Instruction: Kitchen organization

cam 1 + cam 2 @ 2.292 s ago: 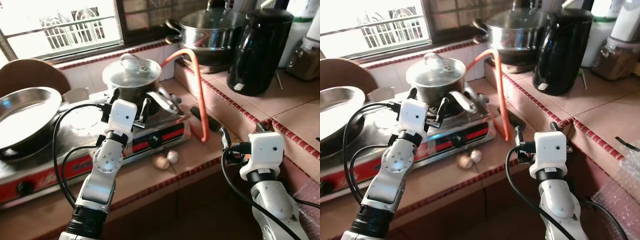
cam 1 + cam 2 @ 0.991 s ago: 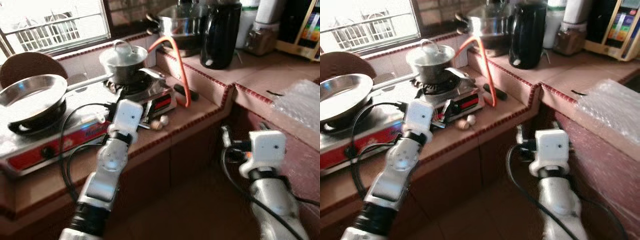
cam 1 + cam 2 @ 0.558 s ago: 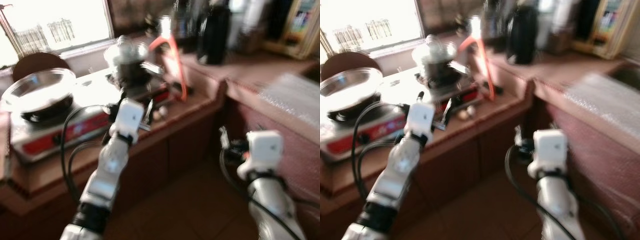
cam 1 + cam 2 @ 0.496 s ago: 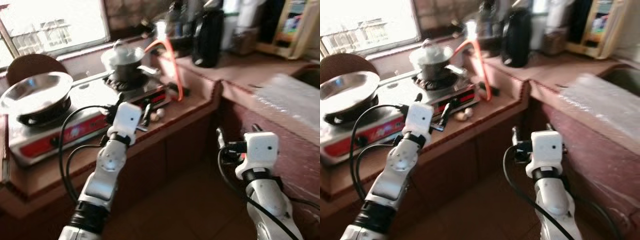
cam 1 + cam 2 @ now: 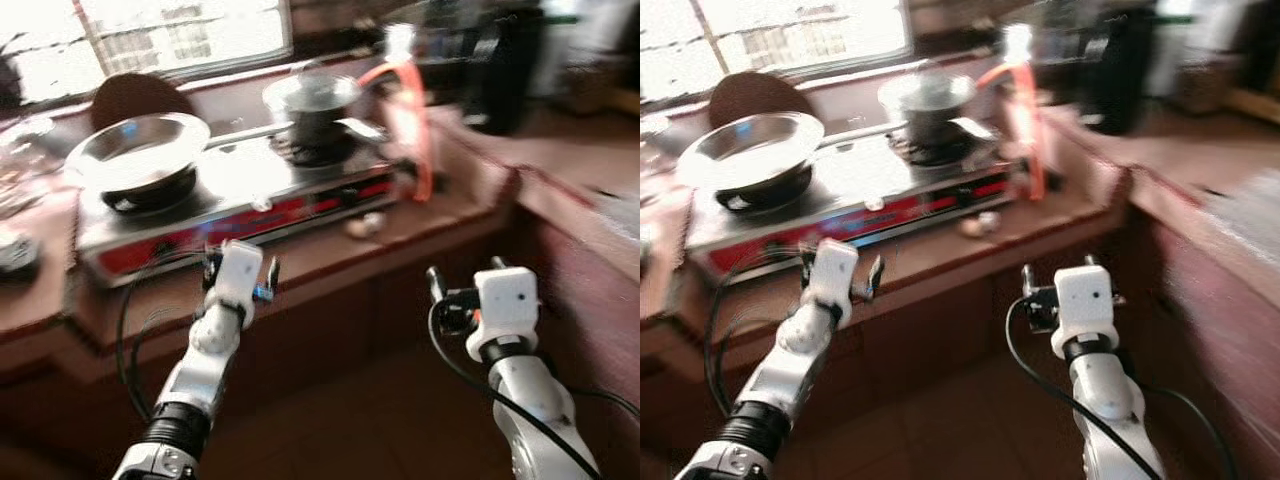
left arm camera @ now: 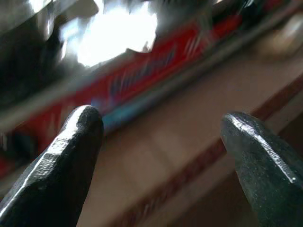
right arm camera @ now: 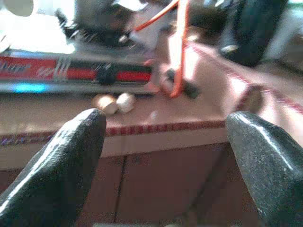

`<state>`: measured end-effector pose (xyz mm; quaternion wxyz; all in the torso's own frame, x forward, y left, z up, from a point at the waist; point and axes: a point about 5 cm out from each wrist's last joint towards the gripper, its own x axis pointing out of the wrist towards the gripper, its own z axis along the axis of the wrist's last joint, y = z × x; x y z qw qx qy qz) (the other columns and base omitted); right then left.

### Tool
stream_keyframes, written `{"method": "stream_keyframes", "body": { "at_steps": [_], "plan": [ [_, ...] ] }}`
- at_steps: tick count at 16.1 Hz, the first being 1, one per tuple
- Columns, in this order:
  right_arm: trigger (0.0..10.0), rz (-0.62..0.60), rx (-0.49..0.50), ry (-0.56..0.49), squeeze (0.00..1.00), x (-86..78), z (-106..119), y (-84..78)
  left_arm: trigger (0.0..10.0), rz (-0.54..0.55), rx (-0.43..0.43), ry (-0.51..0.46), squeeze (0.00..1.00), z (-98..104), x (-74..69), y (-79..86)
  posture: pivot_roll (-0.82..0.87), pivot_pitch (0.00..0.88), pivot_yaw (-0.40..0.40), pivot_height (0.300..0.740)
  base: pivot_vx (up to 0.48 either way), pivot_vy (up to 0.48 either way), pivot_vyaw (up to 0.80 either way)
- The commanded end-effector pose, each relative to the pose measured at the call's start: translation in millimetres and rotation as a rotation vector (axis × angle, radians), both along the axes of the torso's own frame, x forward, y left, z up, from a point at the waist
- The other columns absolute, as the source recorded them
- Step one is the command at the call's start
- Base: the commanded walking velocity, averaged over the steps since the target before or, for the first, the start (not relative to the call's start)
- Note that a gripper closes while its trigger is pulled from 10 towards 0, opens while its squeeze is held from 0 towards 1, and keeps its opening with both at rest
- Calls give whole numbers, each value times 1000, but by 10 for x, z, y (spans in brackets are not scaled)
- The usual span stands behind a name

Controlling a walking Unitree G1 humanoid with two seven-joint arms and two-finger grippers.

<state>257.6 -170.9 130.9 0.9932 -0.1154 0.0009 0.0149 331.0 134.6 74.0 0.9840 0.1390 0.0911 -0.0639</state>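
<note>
A two-burner gas stove (image 5: 250, 215) with a red front stands on the tiled counter (image 5: 330, 262). On it sit a wide steel pan (image 5: 135, 150) and a lidded steel pot (image 5: 310, 100). Two small round bulbs (image 5: 365, 225) lie on the counter before the stove. My left gripper (image 5: 240, 265) hovers open and empty just in front of the counter edge, below the pan. My right gripper (image 5: 462, 275) is open and empty too, higher, before the cabinet front; its wrist view looks at the bulbs (image 7: 113, 103). The picture is blurred.
An orange hose (image 5: 410, 130) loops from the stove up to the raised counter at the right, where a black kettle (image 5: 510, 65) stands. A brown round board (image 5: 135, 95) leans under the window. Dark cabinet fronts and floor lie below the counter.
The whole view has swung left and pulled back from the counter, so the stove now sits left of centre. The left arm hangs lower relative to the counter. Both grippers remain open and empty.
</note>
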Motion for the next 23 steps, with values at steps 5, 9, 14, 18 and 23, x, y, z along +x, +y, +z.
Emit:
{"method": "stream_keyframes", "body": {
  "at_steps": [5,9,14,18,23],
  "plan": [
    [10000,10,14,147,0,143,-469,-29,10000,-4,65,109,0,-253,-2,-14,-6,0,57,740,0,0,800],
    [10000,39,-19,298,0,215,-924,1,10000,-4,77,276,0,-491,-71,-35,11,0,45,740,0,0,770],
    [10000,31,10,411,0,191,-1204,9,10000,-50,115,278,0,-480,-44,-189,16,0,-15,740,0,0,93],
    [10000,-7,53,465,0,222,-1320,-110,10000,-58,92,420,0,-666,-176,-139,21,0,-24,740,0,0,0],
    [10000,-176,154,594,0,116,-1499,-412,10000,-60,134,559,0,-894,-388,35,27,0,-13,740,0,0,0]
  ]
}}
